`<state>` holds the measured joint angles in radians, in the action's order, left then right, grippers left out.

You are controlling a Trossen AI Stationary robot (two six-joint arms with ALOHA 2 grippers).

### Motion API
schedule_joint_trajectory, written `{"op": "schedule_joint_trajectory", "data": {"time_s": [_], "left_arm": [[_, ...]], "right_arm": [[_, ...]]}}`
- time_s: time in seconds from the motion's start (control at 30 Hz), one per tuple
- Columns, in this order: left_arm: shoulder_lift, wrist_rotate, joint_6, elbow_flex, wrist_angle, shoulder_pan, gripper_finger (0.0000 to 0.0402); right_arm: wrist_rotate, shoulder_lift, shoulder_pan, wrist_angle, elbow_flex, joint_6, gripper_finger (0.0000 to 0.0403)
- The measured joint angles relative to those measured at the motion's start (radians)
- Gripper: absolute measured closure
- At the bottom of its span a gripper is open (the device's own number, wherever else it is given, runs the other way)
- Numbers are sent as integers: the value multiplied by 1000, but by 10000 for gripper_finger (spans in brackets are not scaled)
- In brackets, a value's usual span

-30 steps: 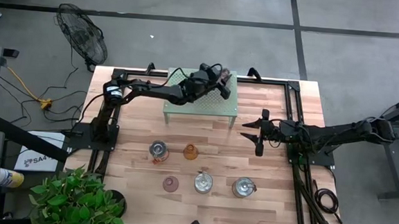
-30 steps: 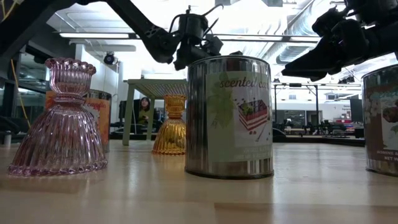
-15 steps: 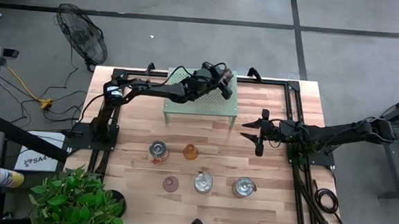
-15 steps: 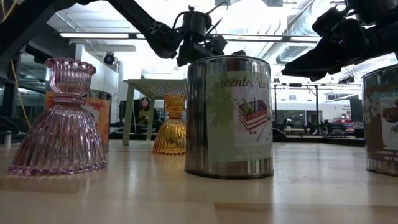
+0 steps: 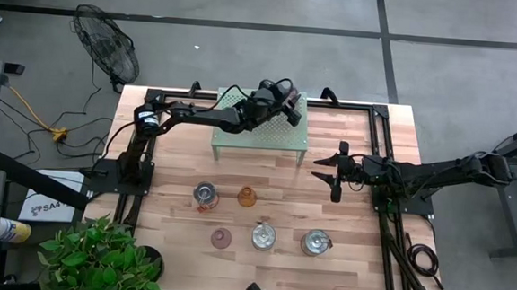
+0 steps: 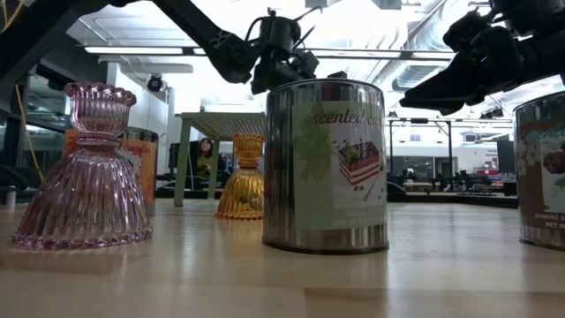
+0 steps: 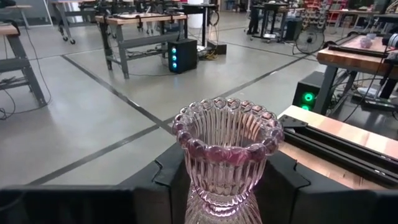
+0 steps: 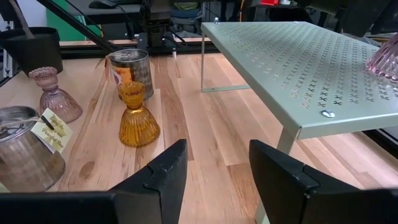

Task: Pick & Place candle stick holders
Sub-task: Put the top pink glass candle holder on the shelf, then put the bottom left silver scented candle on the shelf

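Standing upright between its fingers, the pink holder [image 7: 227,155] is clamped by the left pincer [image 5: 286,99] over the shelf [image 5: 241,136].

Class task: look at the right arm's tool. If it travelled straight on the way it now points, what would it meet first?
The right tool stands open. Straight ahead lies bare table, between the amber holder and the green shelf's leg. Farther on, probably the left arm's base, though depth is unclear.

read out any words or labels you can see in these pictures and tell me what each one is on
"scented ca…", the rest cut off by the curve: label of the nearest silvery tin in the low view.
Smaller print on that label: too small to read.
Label on the tin at the right edge: blurred, unreadable.
Paper tag on a tin: unreadable.
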<state>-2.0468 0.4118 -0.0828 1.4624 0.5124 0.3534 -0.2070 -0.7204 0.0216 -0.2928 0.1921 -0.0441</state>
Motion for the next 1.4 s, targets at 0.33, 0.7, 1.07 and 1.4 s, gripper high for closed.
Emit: {"op": "schedule_joint_trajectory", "data": {"time_s": [0.33,0.7,1.07,1.4], "left_arm": [[0,0,4,2,-21,0,259],[0,-14,33,1,12,0,182],[36,0,119,0,-37,-25,63],[169,99,139,0,-339,-95,60]], "right_arm": [[0,0,0,3,0,-4,235],[5,0,0,6,0,-12,235],[12,1,0,49,0,-27,235],[12,2,0,70,0,-35,235]]}}
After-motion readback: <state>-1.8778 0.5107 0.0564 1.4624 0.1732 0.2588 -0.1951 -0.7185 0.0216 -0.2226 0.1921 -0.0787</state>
